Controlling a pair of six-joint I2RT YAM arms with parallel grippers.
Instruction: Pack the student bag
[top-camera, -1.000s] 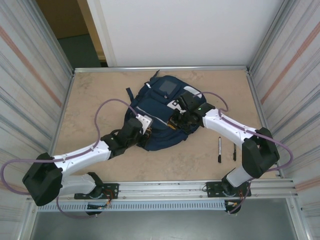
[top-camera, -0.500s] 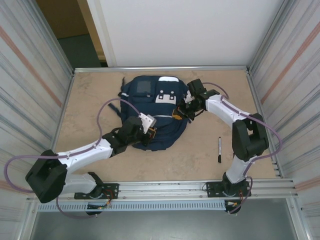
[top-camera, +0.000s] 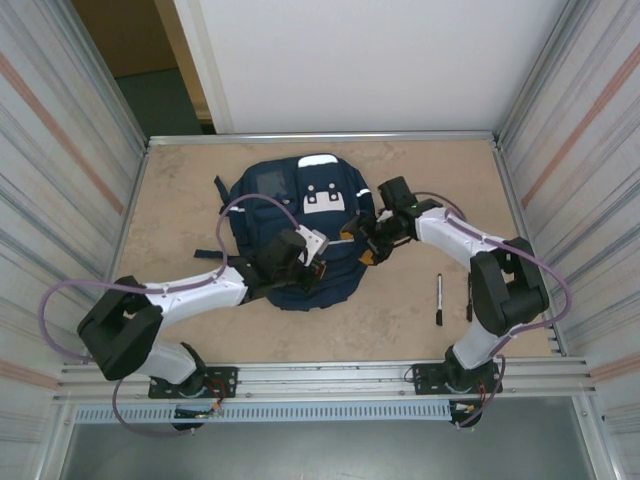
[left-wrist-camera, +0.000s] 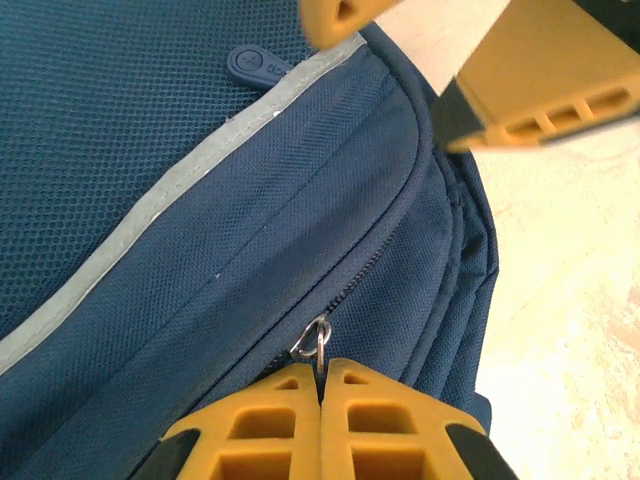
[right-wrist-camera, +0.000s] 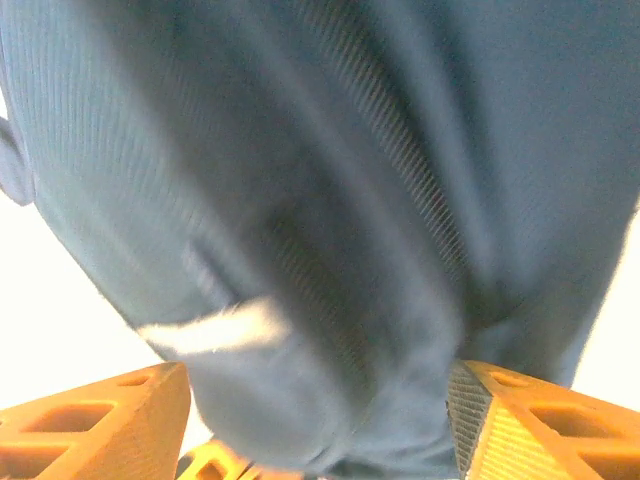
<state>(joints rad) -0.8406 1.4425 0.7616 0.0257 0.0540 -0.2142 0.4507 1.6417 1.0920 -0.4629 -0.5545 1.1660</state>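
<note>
The student bag (top-camera: 300, 215), a navy-blue backpack with white patches, lies flat in the middle of the table. My left gripper (top-camera: 318, 264) is at its near right part, shut on the metal ring of a zipper pull (left-wrist-camera: 318, 343); the yellow fingertips (left-wrist-camera: 350, 400) meet just below the ring. My right gripper (top-camera: 364, 240) is at the bag's right edge with its jaws wide apart. Blurred blue bag fabric (right-wrist-camera: 330, 250) bulges between its fingers (right-wrist-camera: 530, 420), not pinched. Those fingers (left-wrist-camera: 540, 90) also show at the top of the left wrist view.
A black pen (top-camera: 438, 298) lies on the beige tabletop (top-camera: 180, 200) right of the bag, close to the right arm's elbow. Metal walls close in the table's left, right and far sides.
The bag has turned and slid toward the left. My right gripper went from shut on the bag's edge to open. The left arm followed, still shut on the zipper pull.
</note>
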